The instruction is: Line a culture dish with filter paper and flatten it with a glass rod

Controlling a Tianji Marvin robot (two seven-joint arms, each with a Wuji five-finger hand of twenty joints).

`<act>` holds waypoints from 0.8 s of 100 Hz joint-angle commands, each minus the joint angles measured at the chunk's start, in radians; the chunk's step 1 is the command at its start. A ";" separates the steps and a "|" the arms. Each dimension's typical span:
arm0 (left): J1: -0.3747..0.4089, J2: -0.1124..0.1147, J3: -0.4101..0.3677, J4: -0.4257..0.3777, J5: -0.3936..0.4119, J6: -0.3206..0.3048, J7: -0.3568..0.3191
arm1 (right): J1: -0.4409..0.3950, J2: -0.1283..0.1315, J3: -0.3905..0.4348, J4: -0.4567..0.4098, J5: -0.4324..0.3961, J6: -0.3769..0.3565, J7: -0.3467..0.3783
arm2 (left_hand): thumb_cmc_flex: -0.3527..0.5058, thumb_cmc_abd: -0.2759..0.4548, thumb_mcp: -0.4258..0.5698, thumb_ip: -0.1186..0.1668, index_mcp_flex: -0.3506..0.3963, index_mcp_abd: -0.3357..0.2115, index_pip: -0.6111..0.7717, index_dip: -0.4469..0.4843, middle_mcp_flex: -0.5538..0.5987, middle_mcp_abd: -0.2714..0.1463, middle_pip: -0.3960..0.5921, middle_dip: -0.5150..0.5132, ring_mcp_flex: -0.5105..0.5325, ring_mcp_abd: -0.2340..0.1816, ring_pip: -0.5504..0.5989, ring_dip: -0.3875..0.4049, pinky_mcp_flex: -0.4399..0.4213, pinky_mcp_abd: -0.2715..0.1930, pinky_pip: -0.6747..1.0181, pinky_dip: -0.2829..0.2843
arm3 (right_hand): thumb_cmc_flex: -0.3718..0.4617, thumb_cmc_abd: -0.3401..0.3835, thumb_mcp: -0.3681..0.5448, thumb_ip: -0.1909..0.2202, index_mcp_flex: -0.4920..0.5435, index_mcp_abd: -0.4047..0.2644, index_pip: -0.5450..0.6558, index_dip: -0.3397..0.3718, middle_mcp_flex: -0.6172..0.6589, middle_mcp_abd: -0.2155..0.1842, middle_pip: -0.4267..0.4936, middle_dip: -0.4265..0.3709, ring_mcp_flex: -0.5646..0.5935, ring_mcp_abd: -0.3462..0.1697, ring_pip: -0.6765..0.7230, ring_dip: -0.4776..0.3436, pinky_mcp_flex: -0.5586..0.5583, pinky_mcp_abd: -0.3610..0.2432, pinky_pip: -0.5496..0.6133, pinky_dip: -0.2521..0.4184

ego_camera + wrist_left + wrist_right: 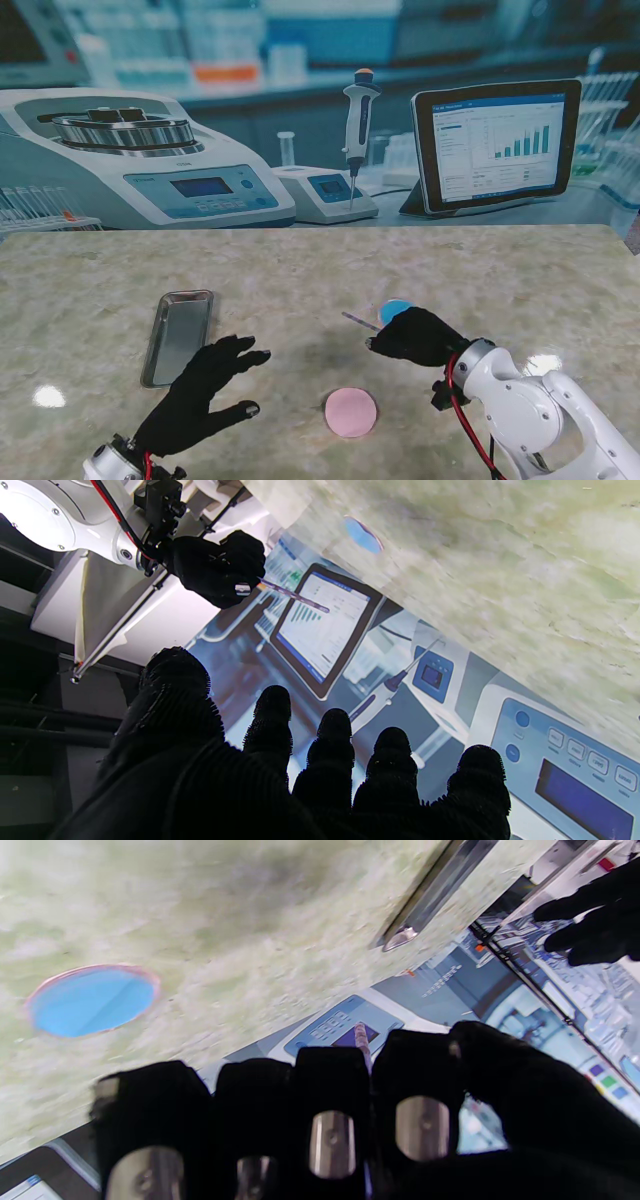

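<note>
1. Right hand [415,335] closed in a fist round the glass rod [358,320]; rod tip juts out toward the robot's left, raised off the worktop [300,270]. Grip along the shaft judged to keep the free end available for pressing.
2. Confirmed from the left wrist view: right hand [217,567] curled, glass rod [295,596] protruding from between the fingers.
3. Seen from the right wrist: fingers [330,1090] folded tight, rod end [361,1037] showing just past them.
4. Left hand [200,390] spread, holding nothing, hovering near the left front of the worktop; judged parked clear so as not to obstruct the rod.
5. Blue disc [396,309] lying flat on the worktop, just beyond the right hand and partly hidden by it. Cannot tell whether dish or paper; pinkish rim noted in the right wrist view [92,1000].
6. Pink disc [351,412] lying flat nearer to me, between the two hands, well apart from the blue one.
7. Metal tray [180,335] on the left, lengthwise away from me; empty.
8. Judgement: rod in hand, pressing not yet begun; alignment over the target disc required next, with risk of skidding the disc.
</note>
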 commanded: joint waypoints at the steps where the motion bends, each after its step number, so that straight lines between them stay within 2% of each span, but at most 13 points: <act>1: 0.000 0.002 -0.002 -0.008 0.001 -0.017 -0.006 | -0.013 -0.001 -0.017 -0.021 0.002 -0.016 0.014 | 0.020 0.002 -0.023 0.022 -0.011 -0.034 0.025 0.018 -0.019 -0.034 0.031 0.008 -0.009 -0.028 -0.005 0.014 -0.013 -0.038 0.012 0.056 | -0.013 0.039 0.005 0.015 0.070 0.100 0.056 0.008 0.066 -0.035 0.160 0.016 0.025 -0.161 0.104 0.035 0.039 0.007 0.310 0.030; 12: -0.006 0.003 -0.003 -0.005 0.005 -0.038 -0.008 | -0.015 0.002 -0.034 -0.032 0.009 -0.040 0.023 | 0.030 -0.027 -0.015 0.025 -0.014 -0.030 0.044 0.028 -0.009 -0.033 0.068 0.014 0.016 -0.022 0.002 0.025 -0.024 -0.039 0.060 0.171 | -0.014 0.039 0.004 0.015 0.070 0.100 0.056 0.008 0.066 -0.035 0.160 0.016 0.025 -0.161 0.104 0.035 0.039 0.006 0.310 0.029; 28: -0.019 0.005 -0.002 0.002 0.041 -0.069 -0.002 | -0.013 0.008 -0.057 -0.048 0.030 -0.069 0.042 | 0.048 -0.079 0.001 0.032 -0.022 -0.022 0.071 0.043 0.002 -0.038 0.112 0.030 0.065 -0.014 0.032 0.058 0.037 -0.029 0.095 0.230 | -0.014 0.041 0.003 0.015 0.070 0.100 0.056 0.008 0.066 -0.035 0.160 0.016 0.025 -0.162 0.104 0.035 0.040 0.004 0.310 0.029; 29: -0.020 0.005 -0.002 0.002 0.044 -0.070 -0.001 | -0.012 0.008 -0.058 -0.049 0.031 -0.070 0.044 | 0.049 -0.082 0.002 0.032 -0.023 -0.022 0.072 0.043 0.001 -0.022 0.113 0.031 0.067 -0.013 0.033 0.060 0.039 -0.029 0.096 0.233 | -0.014 0.041 0.002 0.015 0.070 0.100 0.056 0.008 0.066 -0.035 0.160 0.016 0.025 -0.162 0.104 0.035 0.040 0.004 0.310 0.029; 32: -0.021 0.006 -0.002 0.002 0.053 -0.073 -0.001 | -0.011 0.009 -0.062 -0.051 0.037 -0.074 0.049 | 0.052 -0.092 0.005 0.033 -0.026 -0.021 0.074 0.044 0.006 -0.039 0.119 0.033 0.072 -0.013 0.037 0.064 0.048 -0.029 0.103 0.239 | -0.014 0.041 0.002 0.015 0.070 0.100 0.056 0.008 0.066 -0.035 0.160 0.016 0.025 -0.162 0.103 0.035 0.040 0.004 0.310 0.028; 34: -0.022 0.007 -0.002 0.001 0.059 -0.074 -0.001 | -0.010 0.010 -0.065 -0.053 0.042 -0.077 0.053 | 0.053 -0.097 0.007 0.034 -0.027 -0.020 0.074 0.045 0.004 -0.018 0.120 0.034 0.074 -0.010 0.039 0.067 0.052 -0.029 0.106 0.243 | -0.014 0.042 0.002 0.015 0.070 0.100 0.056 0.008 0.066 -0.035 0.160 0.016 0.025 -0.162 0.103 0.035 0.040 0.004 0.310 0.028; 40: -0.026 0.008 -0.003 0.002 0.080 -0.081 0.001 | -0.006 0.012 -0.073 -0.059 0.054 -0.083 0.063 | 0.049 -0.116 0.031 0.036 -0.039 -0.018 0.079 0.047 0.004 -0.016 0.132 0.037 0.081 -0.007 0.048 0.081 0.064 -0.032 0.126 0.264 | -0.013 0.042 0.001 0.015 0.070 0.100 0.056 0.008 0.066 -0.035 0.160 0.016 0.025 -0.163 0.103 0.035 0.040 0.003 0.310 0.028; 42: -0.028 0.009 -0.002 0.002 0.087 -0.082 0.002 | -0.005 0.013 -0.076 -0.061 0.057 -0.086 0.066 | -0.067 -0.172 0.264 0.008 -0.043 -0.017 0.085 0.047 0.003 -0.017 0.140 0.042 0.083 -0.005 0.051 0.092 0.067 -0.033 0.133 0.281 | -0.013 0.042 0.001 0.015 0.070 0.100 0.056 0.008 0.066 -0.035 0.160 0.016 0.025 -0.163 0.103 0.035 0.040 0.003 0.310 0.028; 45: -0.030 0.009 -0.002 0.002 0.096 -0.084 0.005 | -0.003 0.014 -0.080 -0.064 0.062 -0.089 0.070 | -0.122 -0.202 0.378 -0.007 -0.046 -0.015 0.087 0.048 0.005 -0.019 0.144 0.045 0.089 -0.006 0.058 0.093 0.076 -0.034 0.142 0.287 | -0.013 0.041 0.000 0.015 0.070 0.100 0.056 0.008 0.066 -0.035 0.160 0.016 0.025 -0.163 0.103 0.035 0.040 0.003 0.310 0.028; 54: -0.037 0.011 0.000 0.003 0.116 -0.090 0.005 | 0.002 0.018 -0.091 -0.073 0.078 -0.096 0.088 | -0.138 -0.233 0.448 -0.015 -0.064 -0.017 0.101 0.055 0.007 -0.023 0.161 0.053 0.102 -0.009 0.077 0.113 0.087 -0.037 0.185 0.305 | -0.014 0.044 -0.002 0.015 0.070 0.100 0.056 0.008 0.066 -0.035 0.160 0.016 0.025 -0.164 0.103 0.035 0.040 0.002 0.310 0.027; 55: -0.038 0.012 0.000 0.003 0.118 -0.091 0.005 | 0.003 0.018 -0.092 -0.074 0.081 -0.097 0.090 | -0.139 -0.235 0.453 -0.015 -0.066 -0.019 0.102 0.056 0.009 -0.039 0.164 0.053 0.102 -0.009 0.079 0.115 0.088 -0.038 0.188 0.306 | -0.013 0.044 -0.002 0.015 0.070 0.100 0.056 0.008 0.066 -0.035 0.160 0.016 0.025 -0.164 0.103 0.035 0.040 0.002 0.310 0.027; 59: -0.041 0.013 0.000 0.003 0.127 -0.094 0.004 | 0.006 0.020 -0.098 -0.078 0.092 -0.097 0.098 | -0.138 -0.243 0.464 -0.016 -0.072 -0.019 0.104 0.057 0.009 -0.028 0.165 0.054 0.103 -0.008 0.081 0.116 0.090 -0.039 0.194 0.307 | -0.012 0.044 -0.002 0.015 0.070 0.100 0.056 0.008 0.066 -0.035 0.160 0.016 0.025 -0.165 0.103 0.034 0.040 0.002 0.310 0.027; 80: -0.057 0.017 0.010 0.003 0.171 -0.090 0.009 | 0.020 0.029 -0.123 -0.105 0.128 -0.101 0.138 | -0.125 -0.268 0.518 -0.022 -0.102 -0.042 0.129 0.066 0.014 -0.036 0.172 0.053 0.102 -0.012 0.103 0.116 0.084 -0.039 0.237 0.296 | -0.009 0.047 -0.006 0.015 0.070 0.100 0.056 0.008 0.066 -0.035 0.160 0.016 0.025 -0.164 0.103 0.034 0.040 0.001 0.310 0.026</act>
